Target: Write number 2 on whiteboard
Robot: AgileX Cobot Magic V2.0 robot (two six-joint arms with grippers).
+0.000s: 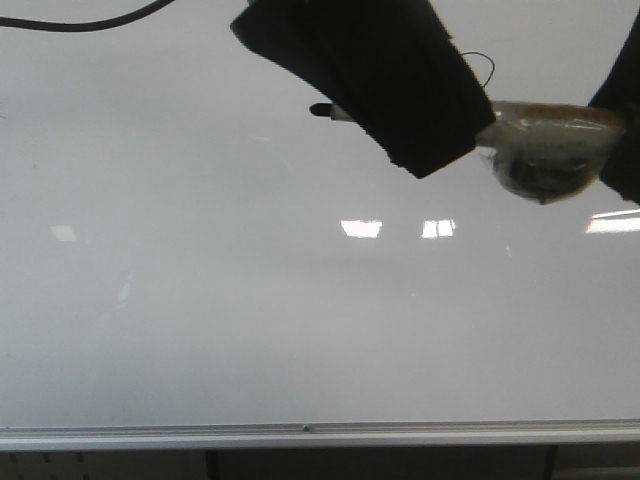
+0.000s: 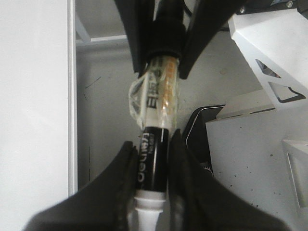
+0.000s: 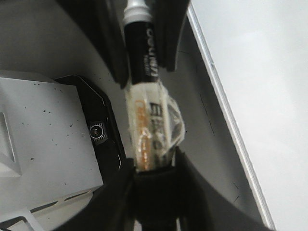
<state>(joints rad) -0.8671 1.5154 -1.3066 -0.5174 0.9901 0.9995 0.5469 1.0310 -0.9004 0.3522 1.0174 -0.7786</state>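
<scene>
Both my left hand and right hand grip one marker. The whiteboard is blank; next I uncap it.

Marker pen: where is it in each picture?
Front view: the marker pen is near the top, right of centre.
Left wrist view: in the middle, pinched by the left claw.
Right wrist view: in the middle, pinched by the right claw.
Shared landmark: the whiteboard's silver rail.
</scene>
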